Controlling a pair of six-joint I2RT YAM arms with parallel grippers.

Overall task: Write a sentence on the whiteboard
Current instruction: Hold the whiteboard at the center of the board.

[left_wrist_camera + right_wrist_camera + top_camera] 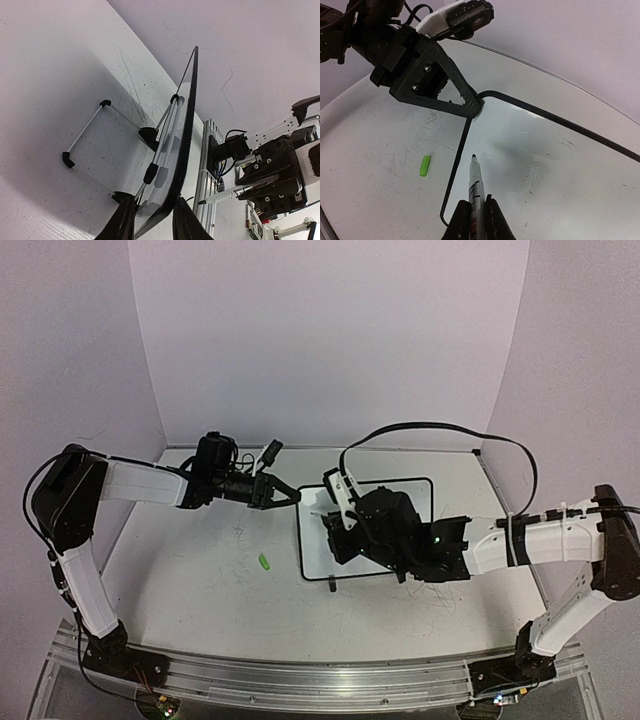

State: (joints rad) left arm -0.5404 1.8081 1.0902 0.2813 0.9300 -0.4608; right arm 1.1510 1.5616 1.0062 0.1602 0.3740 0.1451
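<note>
The whiteboard (315,552) lies mid-table, glossy white in a thin black frame, propped on its wire stand (85,131). No sentence is in view on its face (545,165), only faint smudges. My left gripper (295,496) is closing on the board's far left corner, one finger on each side of the frame (186,115); this shows in the left wrist view (154,220) and the right wrist view (472,105). My right gripper (476,212) is shut on an uncapped marker (476,182), whose tip hovers just above the board's left part. The marker (225,196) points toward the board.
A small green marker cap (265,561) lies on the scuffed table left of the board, also seen from the right wrist (425,165). Purple walls close in the back and sides. An aluminium rail (300,680) runs along the near edge.
</note>
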